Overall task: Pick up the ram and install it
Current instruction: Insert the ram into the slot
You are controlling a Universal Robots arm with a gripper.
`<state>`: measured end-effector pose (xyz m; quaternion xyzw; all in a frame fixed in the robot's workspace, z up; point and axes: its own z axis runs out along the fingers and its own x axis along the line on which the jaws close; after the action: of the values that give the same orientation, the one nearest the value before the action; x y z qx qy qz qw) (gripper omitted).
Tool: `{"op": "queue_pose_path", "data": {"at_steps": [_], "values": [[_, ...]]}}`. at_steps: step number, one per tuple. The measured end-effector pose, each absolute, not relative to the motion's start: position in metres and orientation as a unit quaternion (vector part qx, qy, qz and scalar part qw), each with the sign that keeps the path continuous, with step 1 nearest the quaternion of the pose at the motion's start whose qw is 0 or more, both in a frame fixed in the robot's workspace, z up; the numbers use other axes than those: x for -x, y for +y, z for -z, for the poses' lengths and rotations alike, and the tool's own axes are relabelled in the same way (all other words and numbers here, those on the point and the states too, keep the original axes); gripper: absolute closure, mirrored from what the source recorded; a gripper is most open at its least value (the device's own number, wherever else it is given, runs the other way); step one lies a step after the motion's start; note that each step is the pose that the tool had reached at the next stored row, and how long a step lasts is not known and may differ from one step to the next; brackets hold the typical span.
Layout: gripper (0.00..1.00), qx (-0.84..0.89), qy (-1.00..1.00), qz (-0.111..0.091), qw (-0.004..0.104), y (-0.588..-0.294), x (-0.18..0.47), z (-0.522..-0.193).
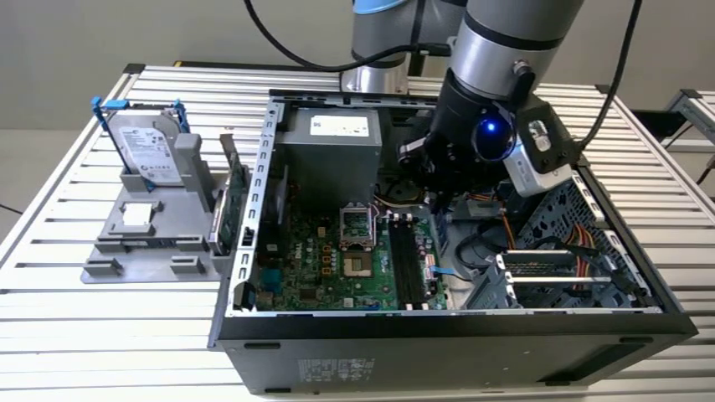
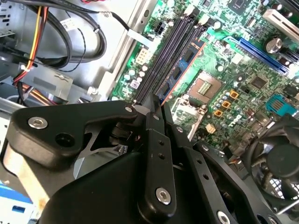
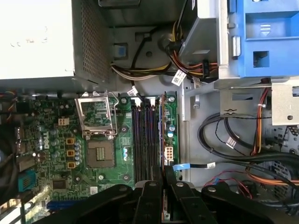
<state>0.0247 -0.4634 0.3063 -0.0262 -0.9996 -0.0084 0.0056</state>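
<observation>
The ram (image 2: 181, 69) is a slim stick with dark chips and a reddish edge, and my gripper (image 2: 158, 109) is shut on the middle of it. It hangs lengthwise over the black memory slots (image 2: 163, 56) of the green motherboard (image 2: 243, 74). In the first wrist view the ram (image 3: 162, 135) shows edge-on as a thin line beside the slots (image 3: 145, 140), running out from between the black fingers (image 3: 152, 189) of the gripper (image 3: 163, 177). I cannot tell whether it touches a slot. In the exterior view the gripper (image 1: 434, 199) reaches down inside the open computer case (image 1: 447, 335), above the slots (image 1: 404, 260).
A silver hard drive in a blue bracket (image 1: 146, 146) stands on a grey holder (image 1: 140, 243) at the exterior view's left, beside a green card (image 1: 229, 213). Cable bundles (image 3: 233, 144), the blue drive cage (image 3: 266, 37), the power supply (image 1: 330, 151) and a cooler fan (image 2: 280, 158) crowd the case.
</observation>
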Motion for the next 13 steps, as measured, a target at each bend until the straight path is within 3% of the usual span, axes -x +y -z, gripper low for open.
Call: {"op": "queue_pose_path", "data": {"at_steps": [13], "values": [[1.0,0.026,-1.0,0.008,0.006,-0.463,-0.025,-0.288]]}}
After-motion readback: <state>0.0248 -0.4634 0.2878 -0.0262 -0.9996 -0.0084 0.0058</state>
